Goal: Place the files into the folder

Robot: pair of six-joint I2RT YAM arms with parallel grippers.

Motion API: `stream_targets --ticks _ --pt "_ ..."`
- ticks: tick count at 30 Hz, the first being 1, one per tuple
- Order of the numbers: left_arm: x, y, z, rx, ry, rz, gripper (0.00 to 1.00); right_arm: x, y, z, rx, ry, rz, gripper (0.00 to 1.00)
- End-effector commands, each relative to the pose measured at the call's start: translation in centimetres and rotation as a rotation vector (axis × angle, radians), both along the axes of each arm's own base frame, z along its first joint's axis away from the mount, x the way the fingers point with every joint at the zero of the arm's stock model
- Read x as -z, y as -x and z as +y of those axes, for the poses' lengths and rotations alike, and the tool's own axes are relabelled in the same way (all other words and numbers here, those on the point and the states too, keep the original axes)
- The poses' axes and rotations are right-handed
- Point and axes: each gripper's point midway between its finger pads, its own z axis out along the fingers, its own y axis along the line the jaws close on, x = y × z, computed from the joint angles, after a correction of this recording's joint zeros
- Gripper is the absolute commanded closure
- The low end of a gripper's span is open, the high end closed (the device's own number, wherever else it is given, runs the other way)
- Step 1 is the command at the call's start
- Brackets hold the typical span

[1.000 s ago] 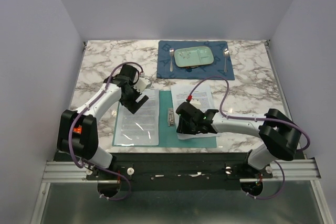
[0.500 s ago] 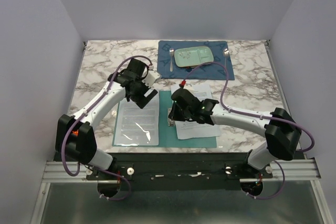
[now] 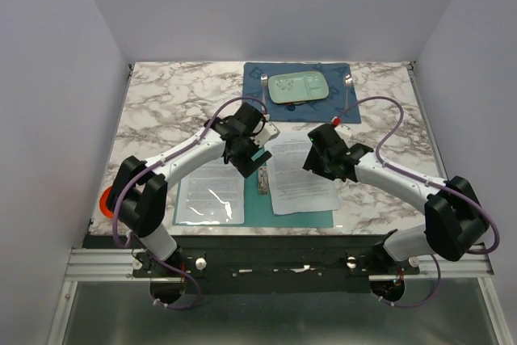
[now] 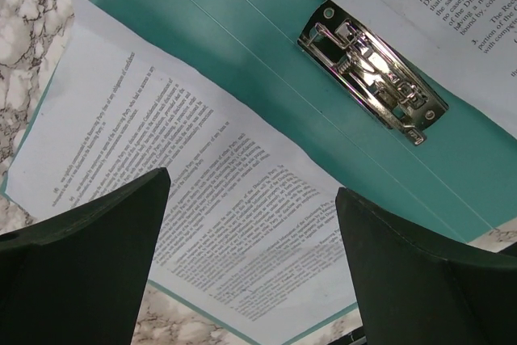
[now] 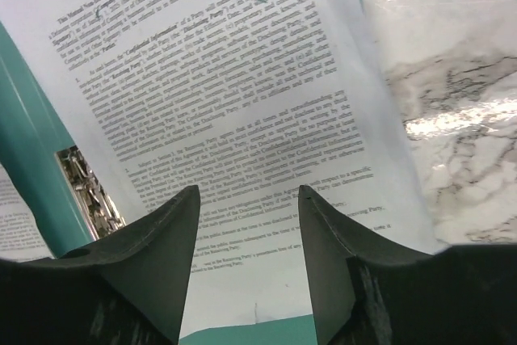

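Lying on folder (image 3: 253, 204), files (image 3: 300, 183).

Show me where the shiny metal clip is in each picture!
Top external: the clip is near the bottom middle, on the centre strip of the teal folder.
Left wrist: upper right, lying slanted on the teal.
Right wrist: at the left edge, beside the printed sheet.
Shared landmark: the teal folder strip that the clip sits on.
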Motion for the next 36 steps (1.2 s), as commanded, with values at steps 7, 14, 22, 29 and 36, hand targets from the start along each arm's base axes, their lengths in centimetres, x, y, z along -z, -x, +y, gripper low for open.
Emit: stream_targets --ticks 7,14,22,29,36 --pt "3.1 0.0 -1.8 0.002 0.002 0.003 0.1 0.3 0.0 0.1 -0.005 -0.002 0.001 0.5" --pt "4.7 0.4 -1.8 -0.006 -0.009 0.027 0.21 -1.7 0.6 6.7 -0.162 -0.204 -0.005 0.57" --pt "5.2 1.1 -2.6 -0.01 0.07 0.027 0.27 0.1 3.1 12.9 -0.264 -0.307 0.065 0.73" --pt "6.1 1.3 -3.1 -0.032 0.112 0.05 0.29 3.0 5.0 14.5 -0.26 -0.387 0.125 0.83" --pt "7.1 0.2 -3.2 -0.089 0.138 0.104 0.29 5.5 5.6 14.6 -0.208 -0.417 0.164 0.88"
